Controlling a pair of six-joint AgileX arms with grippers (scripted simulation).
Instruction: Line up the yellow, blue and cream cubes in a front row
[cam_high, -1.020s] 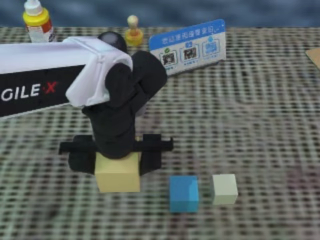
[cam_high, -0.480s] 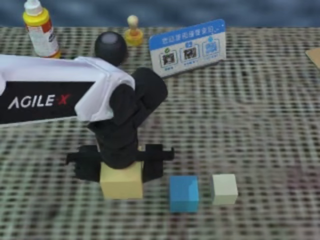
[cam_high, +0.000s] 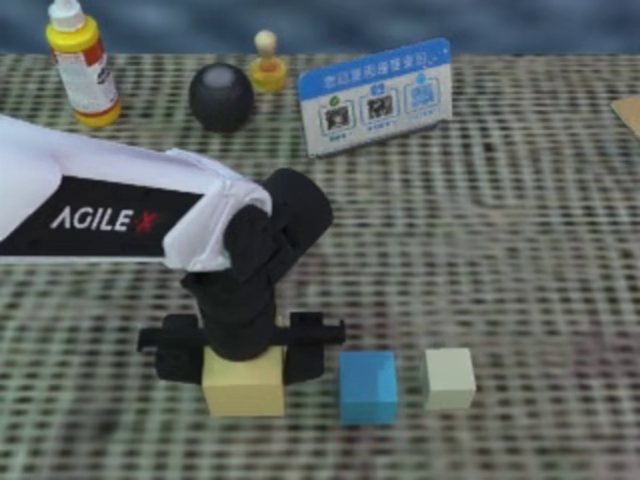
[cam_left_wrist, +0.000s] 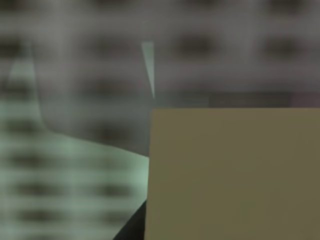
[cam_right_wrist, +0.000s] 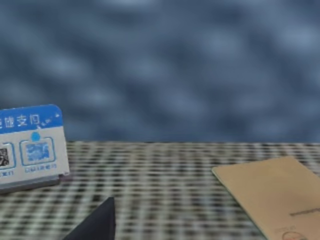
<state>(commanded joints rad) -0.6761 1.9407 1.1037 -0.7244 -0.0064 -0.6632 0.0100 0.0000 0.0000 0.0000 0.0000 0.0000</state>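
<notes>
The yellow cube (cam_high: 243, 385) sits at the front left of the mat, and my left gripper (cam_high: 243, 360) is shut on it, one black finger pressed against each side. The cube (cam_left_wrist: 235, 175) fills the lower right of the left wrist view. To its right the blue cube (cam_high: 368, 387) and then the cream cube (cam_high: 449, 378) stand in the same front row, with small gaps between them. My right arm is outside the top view. Only one dark fingertip (cam_right_wrist: 100, 222) of it appears in the right wrist view.
Along the back stand a yellow-capped white bottle (cam_high: 82, 65), a black ball (cam_high: 221, 97), a small yellow peg figure (cam_high: 266, 62) and a blue-and-white sign (cam_high: 375, 97). A tan card (cam_right_wrist: 272, 195) lies at the far right edge (cam_high: 630, 112).
My left arm has carried the yellow cube slightly toward the front and right, closer to the blue cube. The black ball, earlier covered by the arm, now shows.
</notes>
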